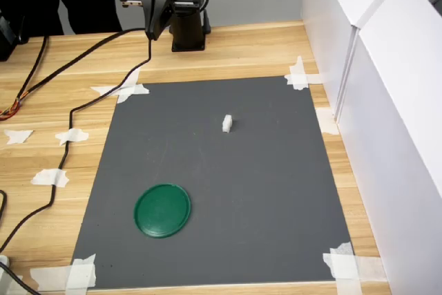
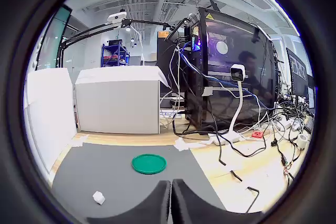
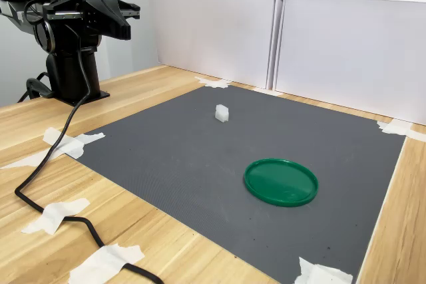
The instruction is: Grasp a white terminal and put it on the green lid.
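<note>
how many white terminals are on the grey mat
1. The white terminal stands alone on the grey mat, between the arm's base and the green lid, touching neither. None seems hidden.

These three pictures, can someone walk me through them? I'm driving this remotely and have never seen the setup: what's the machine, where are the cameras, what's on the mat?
The black machine is one robot arm, folded up above its base at the back of the wooden table. Its gripper holds nothing; the wrist view shows the fingertips closed together. Two pictures come from cameras standing off the arm on different sides. The round, fisheye one sits on the wrist and looks out past the fingers. On the grey mat, taped at its corners, lie two things, well apart: the white terminal, a tiny block, and the green lid, a flat disc. White panels wall the area.
</note>
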